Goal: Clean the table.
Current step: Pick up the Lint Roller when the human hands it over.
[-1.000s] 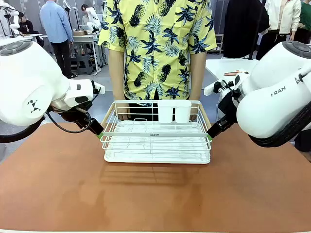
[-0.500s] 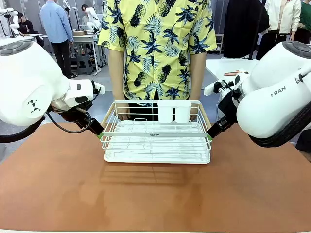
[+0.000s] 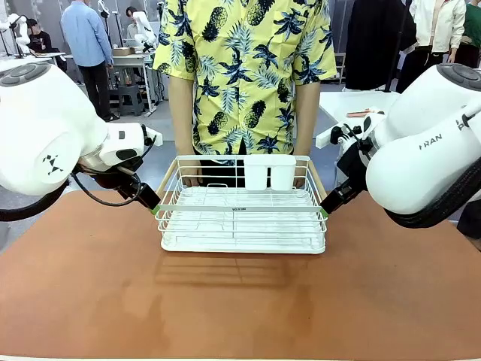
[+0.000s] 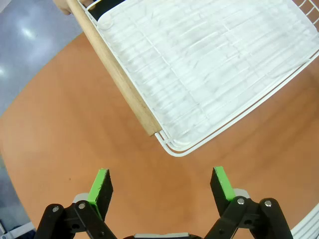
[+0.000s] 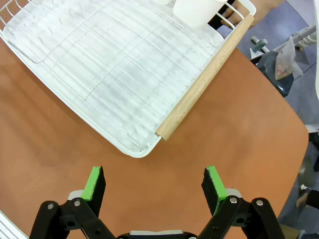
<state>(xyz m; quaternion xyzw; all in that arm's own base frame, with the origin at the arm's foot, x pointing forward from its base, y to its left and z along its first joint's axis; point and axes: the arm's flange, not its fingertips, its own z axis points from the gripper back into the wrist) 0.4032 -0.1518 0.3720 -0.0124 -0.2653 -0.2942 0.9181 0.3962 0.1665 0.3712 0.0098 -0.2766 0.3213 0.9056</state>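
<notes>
The table (image 3: 240,301) has a bare reddish-brown top, with a white wire rack (image 3: 242,218) standing at its middle. My left gripper (image 3: 154,207) hangs by the rack's near left corner. In the left wrist view it (image 4: 161,185) is open, a short way off the end of the rack's wooden side rail (image 4: 117,74). My right gripper (image 3: 325,210) is by the near right corner. It (image 5: 153,183) is open too, just short of the other wooden rail (image 5: 202,84). Nothing is between either pair of fingers.
A person in a yellow patterned shirt (image 3: 244,68) stands at the far edge with a hand (image 5: 234,12) on the rack's far side. A white cutlery holder (image 3: 269,173) sits inside the rack at the back. White-topped tables and other people stand farther off.
</notes>
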